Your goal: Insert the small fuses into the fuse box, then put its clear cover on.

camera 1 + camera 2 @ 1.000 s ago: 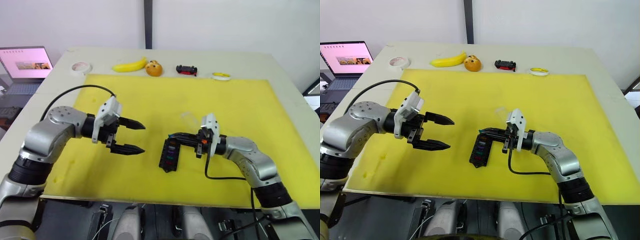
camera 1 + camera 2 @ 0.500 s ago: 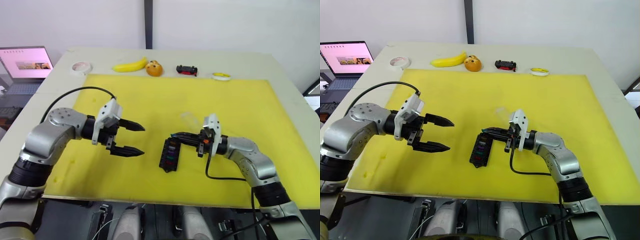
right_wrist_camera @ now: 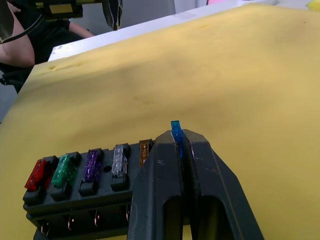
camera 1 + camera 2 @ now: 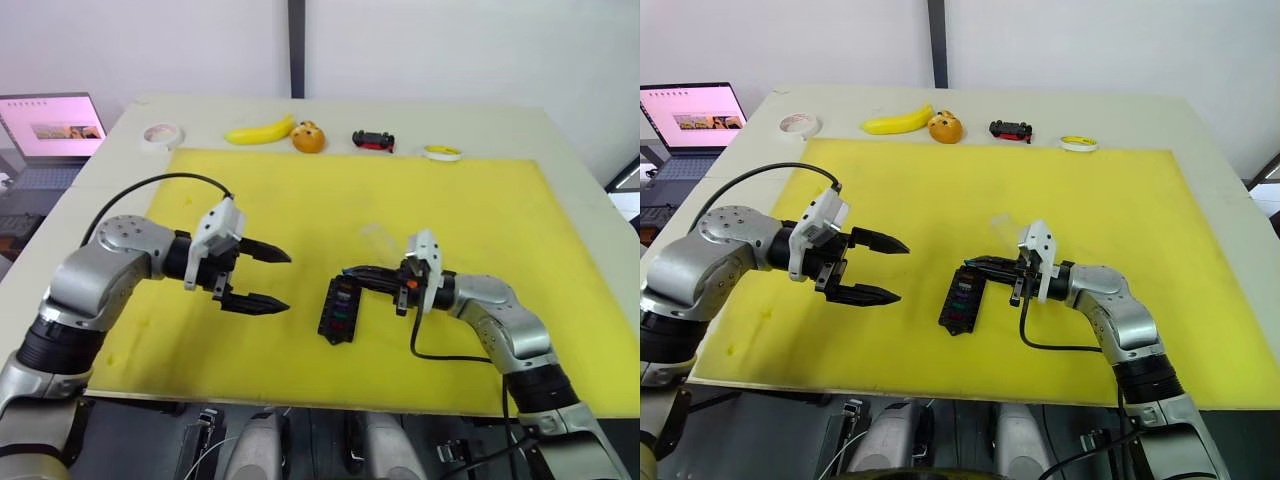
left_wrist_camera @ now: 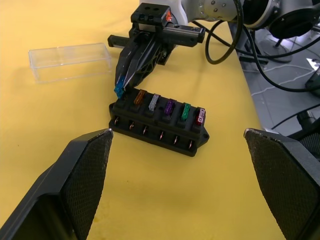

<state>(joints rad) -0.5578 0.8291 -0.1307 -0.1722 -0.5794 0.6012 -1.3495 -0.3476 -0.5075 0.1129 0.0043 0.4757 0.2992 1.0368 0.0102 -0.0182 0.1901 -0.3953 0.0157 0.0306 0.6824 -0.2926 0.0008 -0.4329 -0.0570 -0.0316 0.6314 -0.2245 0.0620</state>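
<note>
Right end effector [image 5: 131,75] has edged slightly toward the box [image 5: 159,125] | pinched tight on blue fuse [image 5: 120,89] over the last empty slot | left end effector [image 4: 872,268] wide open, empty, at box's 9 o'clock | fuse tiny, stiff, slippery: grip its flat faces | cover [image 5: 70,61] lies at 1 o'clock

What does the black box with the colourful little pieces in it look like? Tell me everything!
The fuse box is a small black plastic block lying flat on the yellow mat, between the two arms. Along its top runs one row of slots. Five hold small fuses: brown, grey-white, purple, green and red. A row of small metal contacts lines its side. At the brown end, the right gripper holds a blue fuse at the last slot. The box has no lid on; the clear cover lies apart behind it.
</note>
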